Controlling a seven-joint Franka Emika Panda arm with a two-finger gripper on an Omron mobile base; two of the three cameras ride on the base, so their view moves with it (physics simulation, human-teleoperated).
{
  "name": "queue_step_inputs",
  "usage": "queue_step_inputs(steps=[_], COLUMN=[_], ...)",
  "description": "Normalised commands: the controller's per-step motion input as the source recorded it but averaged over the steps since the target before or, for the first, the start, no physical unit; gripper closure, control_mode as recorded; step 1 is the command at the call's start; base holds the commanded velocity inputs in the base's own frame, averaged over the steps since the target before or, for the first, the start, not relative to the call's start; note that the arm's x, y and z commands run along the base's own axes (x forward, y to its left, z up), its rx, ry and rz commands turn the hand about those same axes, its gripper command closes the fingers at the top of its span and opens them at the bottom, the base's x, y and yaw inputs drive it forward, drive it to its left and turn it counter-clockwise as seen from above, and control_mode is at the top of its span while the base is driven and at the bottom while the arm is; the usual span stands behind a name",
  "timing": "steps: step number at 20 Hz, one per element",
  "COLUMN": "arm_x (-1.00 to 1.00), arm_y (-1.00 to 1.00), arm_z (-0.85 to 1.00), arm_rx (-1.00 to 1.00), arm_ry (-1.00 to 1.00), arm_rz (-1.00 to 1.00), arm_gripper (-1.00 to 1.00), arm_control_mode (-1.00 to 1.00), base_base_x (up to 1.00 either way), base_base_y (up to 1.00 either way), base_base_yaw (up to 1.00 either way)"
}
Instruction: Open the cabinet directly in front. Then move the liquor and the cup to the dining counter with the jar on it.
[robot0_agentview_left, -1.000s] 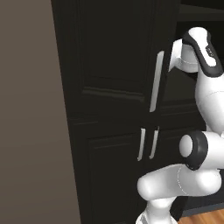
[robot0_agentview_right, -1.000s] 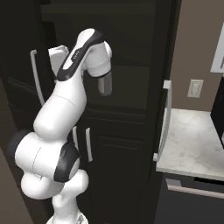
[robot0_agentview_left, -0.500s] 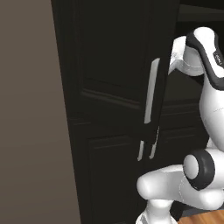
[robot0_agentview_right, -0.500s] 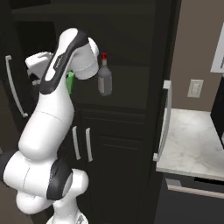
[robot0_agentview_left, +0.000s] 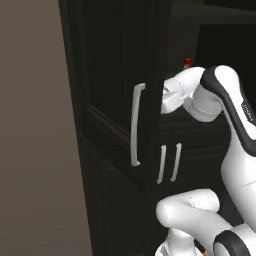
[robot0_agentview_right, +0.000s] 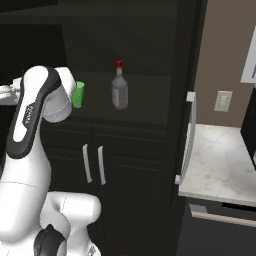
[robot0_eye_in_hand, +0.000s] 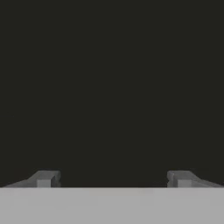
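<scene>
Gripper (robot0_eye_in_hand: 113, 178) spread, empty. Clear greyish red-capped liquor bottle (robot0_agentview_right: 119, 88) near shelf front edge: rigid, slick, top-heavy; grasp mid-body.

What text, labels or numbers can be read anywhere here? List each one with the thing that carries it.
No text can be read in these pictures.
The liquor: pale label around its body, too small and blurred to show any words.
The robot arm: a small dark marking on the upper link, too small to read.
The cup, the cabinet doors and the wall outlet: no lettering visible.
</scene>
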Motion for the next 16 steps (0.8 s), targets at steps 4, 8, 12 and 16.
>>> queue_step_inputs(steps=[4,8,12,16], arm_x=[-0.13,0.28,0.3,0.1], arm_y=[1.0,1.0,0.38,0.06], arm_z=[-0.37,-0.36,-0.02,0.0], arm_rx=[0.26,0.19,-0.03,0.0], arm_ry=[-0.16,-0.01,0.0,0.03], arm_rz=[-0.02,-0.04,-0.04,-0.07], arm_gripper=[-1.0,-1.0,-1.0,-1.0], arm_control_mode=[-1.0,-1.0,-1.0,-1.0], base_base_x=[0.0,0.0,0.0,0.0], base_base_y=[0.0,0.0,0.0,0.0], base_base_yaw=[0.0,0.0,0.0,0.0])
